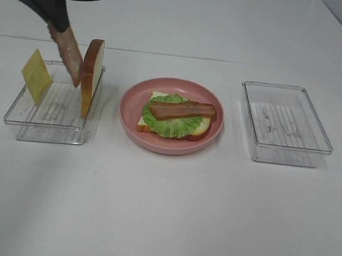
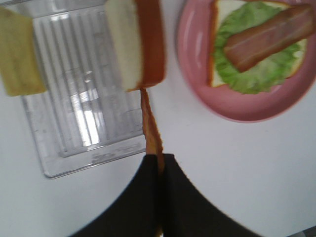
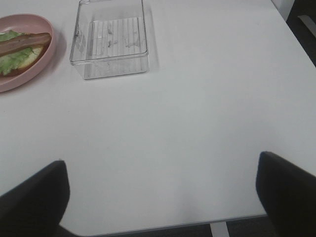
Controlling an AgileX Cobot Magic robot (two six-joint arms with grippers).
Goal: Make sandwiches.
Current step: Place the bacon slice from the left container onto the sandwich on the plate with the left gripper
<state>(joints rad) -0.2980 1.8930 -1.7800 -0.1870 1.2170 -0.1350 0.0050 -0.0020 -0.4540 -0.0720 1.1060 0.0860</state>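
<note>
One bacon strip (image 1: 67, 51) is dangling from the pinching left tool (image 2: 159, 159), just beside the upright bread slice (image 1: 91, 76), likely meant for the plate (image 1: 130, 111); the right tool (image 3: 160, 195) is idling, spread.

White table (image 1: 159, 215), smooth top, w/ a thin seam running across its far part, toward 12 o'clock. Three items sat directly on it in a row, none touching. Round pink plate (image 1: 168, 145) was approx. at centre. A clear tray (image 1: 50, 132), rect. plastic w/ ribbed floor, sat at the plate's 9 o'clock, long side running 12-to-6. A second clear tray (image 1: 281, 156), same type & orientation, sat at the plate's 3 o'clock. Strip of bare table btwn each tray & plate.
</note>
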